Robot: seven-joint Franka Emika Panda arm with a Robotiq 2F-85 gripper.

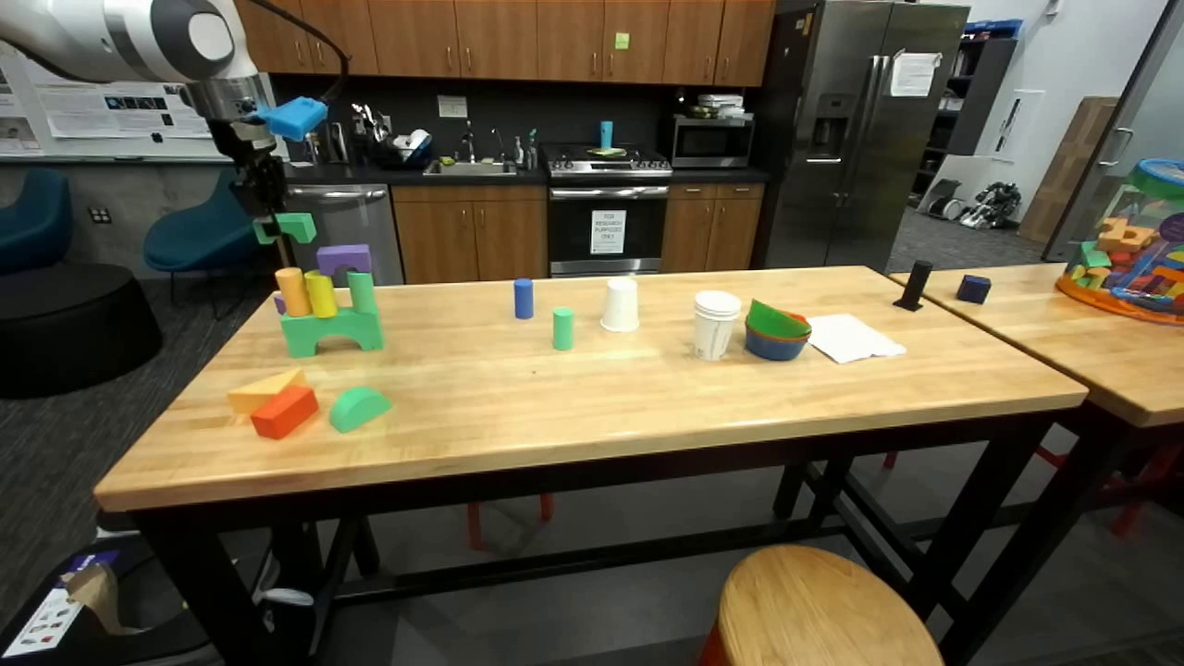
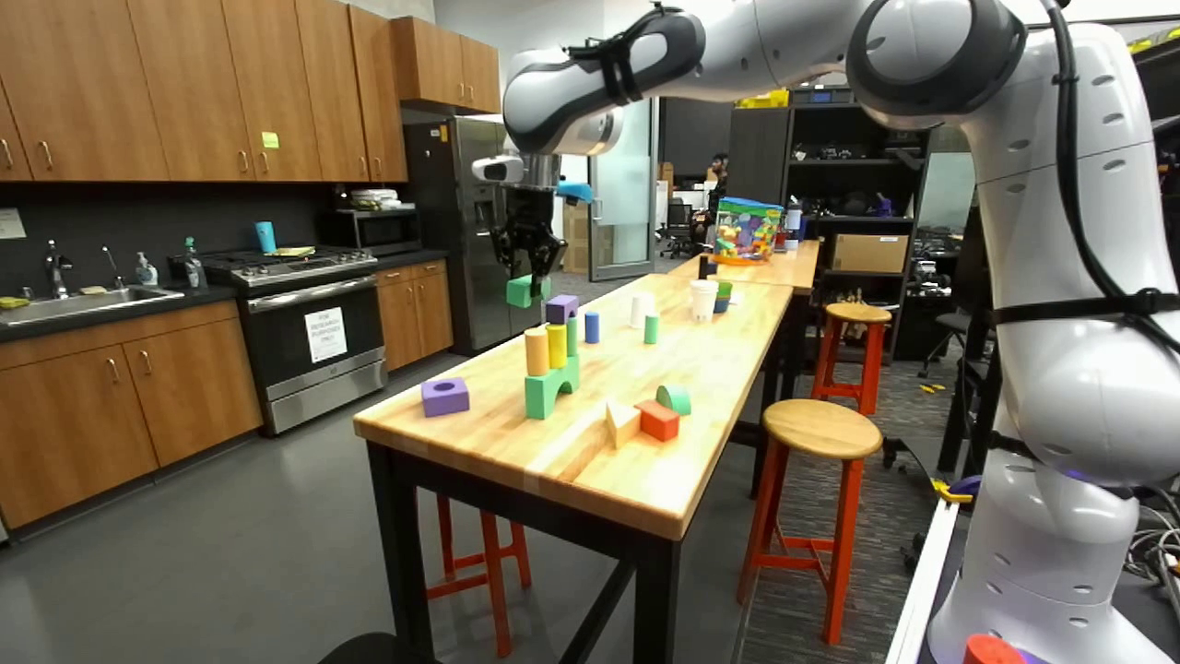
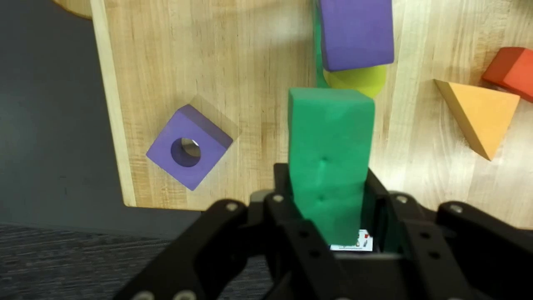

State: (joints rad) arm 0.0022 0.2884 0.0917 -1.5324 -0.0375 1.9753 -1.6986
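Three short pillars stand on a green arch (image 1: 333, 324) at one end of the bench (image 1: 518, 407): an orange cylinder (image 1: 293, 292), a yellow cylinder (image 1: 321, 294) and a green post (image 1: 362, 292). A purple bridge (image 1: 344, 253) appears to rest across the yellow and green ones. Above the orange cylinder, apart from it in both exterior views, a green block (image 3: 331, 133) hangs in the claw (image 3: 327, 175), whose fingers (image 3: 283, 179) grip it from either side.

Trouble would most likely come from contact. The pillars look narrow and merely set in place, so if the block dipped askew it might knock the orange cylinder off the arch; a sideways drift might topple the purple bridge. The block juts well past the fingers, so a bump at its far end could twist it in the grip. In the wrist view the block hides the orange cylinder, which makes misjudging the gap easier.

All the blocks look smooth and matte, perhaps foam or painted wood. The held one shows a square-edged face with two small dents. A purple block (image 3: 189, 148) has a round hole through it; an orange wedge (image 3: 479, 114) lies well apart, near a red block (image 3: 512, 71). The bench is pale, finely grained wood.
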